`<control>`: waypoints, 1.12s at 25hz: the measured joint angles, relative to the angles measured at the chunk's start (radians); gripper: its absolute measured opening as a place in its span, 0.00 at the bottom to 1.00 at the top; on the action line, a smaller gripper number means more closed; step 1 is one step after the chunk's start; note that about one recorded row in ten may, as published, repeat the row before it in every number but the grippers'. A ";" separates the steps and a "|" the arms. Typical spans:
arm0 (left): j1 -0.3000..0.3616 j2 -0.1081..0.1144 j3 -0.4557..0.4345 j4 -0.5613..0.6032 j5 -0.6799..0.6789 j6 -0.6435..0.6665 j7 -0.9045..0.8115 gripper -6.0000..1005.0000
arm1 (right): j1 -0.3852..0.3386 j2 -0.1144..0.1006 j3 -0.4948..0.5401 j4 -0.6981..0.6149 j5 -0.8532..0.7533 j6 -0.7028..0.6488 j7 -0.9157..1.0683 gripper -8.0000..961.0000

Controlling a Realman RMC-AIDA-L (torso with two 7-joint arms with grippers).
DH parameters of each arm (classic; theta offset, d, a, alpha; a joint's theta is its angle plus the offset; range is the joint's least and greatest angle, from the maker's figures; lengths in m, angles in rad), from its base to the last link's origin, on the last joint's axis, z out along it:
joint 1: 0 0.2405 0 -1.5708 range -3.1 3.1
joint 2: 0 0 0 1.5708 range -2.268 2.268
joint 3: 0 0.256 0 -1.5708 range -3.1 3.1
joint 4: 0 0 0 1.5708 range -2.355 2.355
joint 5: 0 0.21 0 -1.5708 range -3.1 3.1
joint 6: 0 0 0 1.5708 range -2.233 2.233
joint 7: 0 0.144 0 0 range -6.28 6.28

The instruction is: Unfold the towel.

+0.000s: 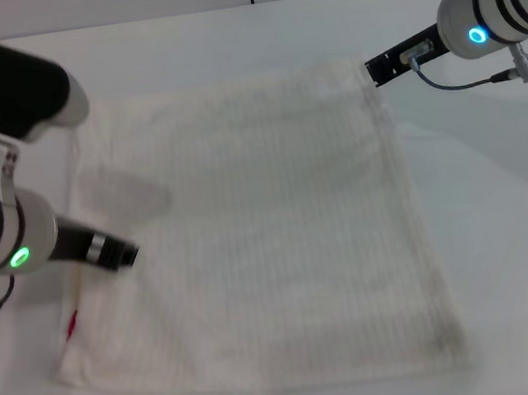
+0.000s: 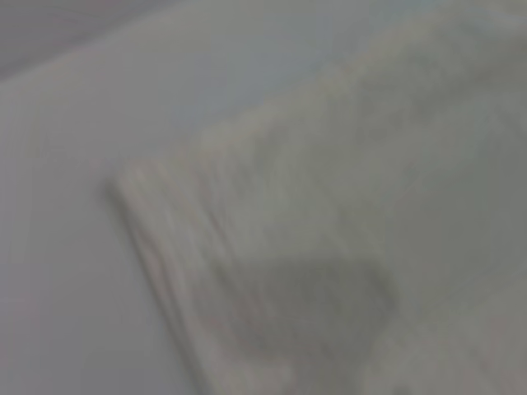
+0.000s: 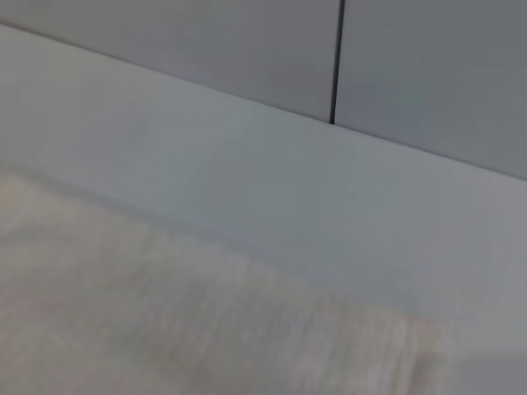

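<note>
Lying flat on the table (image 1: 505,253), the ribbed cream towel (image 1: 269,236) forms a square; jaws of left gripper (image 1: 128,255) and right gripper (image 1: 374,70) cannot be told.

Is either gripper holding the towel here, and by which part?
Cannot be told: the left gripper is at the towel left edge, the right gripper at its far right corner.

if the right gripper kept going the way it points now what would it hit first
Most likely the towel. In the head view the right gripper points toward the robot's left, and is already at the towel's far right corner, so the rest of the cloth comes first. Its height above the cloth is unclear, so it might pass just over it.
</note>
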State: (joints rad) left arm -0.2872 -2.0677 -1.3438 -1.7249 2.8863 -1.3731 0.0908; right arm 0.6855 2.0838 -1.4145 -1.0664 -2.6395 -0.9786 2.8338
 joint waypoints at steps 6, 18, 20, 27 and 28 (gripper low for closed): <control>0.000 0.005 -0.015 0.040 0.003 -0.092 -0.007 0.60 | -0.003 -0.003 0.000 0.004 0.005 -0.005 0.001 0.08; 0.029 0.010 -0.071 -0.192 0.005 -0.091 0.049 0.63 | -0.013 -0.004 -0.003 -0.030 0.000 0.005 -0.011 0.09; 0.030 0.010 -0.117 -0.200 0.006 -0.002 0.109 0.63 | -0.042 -0.004 -0.019 -0.075 0.001 0.031 -0.031 0.09; 0.219 0.004 -0.146 -0.100 0.004 0.709 0.296 0.64 | -0.389 -0.004 -0.332 -0.356 0.010 0.566 -0.106 0.09; 0.260 0.003 -0.134 -0.061 0.003 0.895 0.305 0.64 | -0.389 -0.004 -0.332 -0.356 0.010 0.566 -0.106 0.10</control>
State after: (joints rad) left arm -0.0269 -2.0651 -1.4773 -1.7855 2.8895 -0.4786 0.3958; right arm 0.2961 2.0797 -1.7461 -1.4221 -2.6292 -0.4129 2.7282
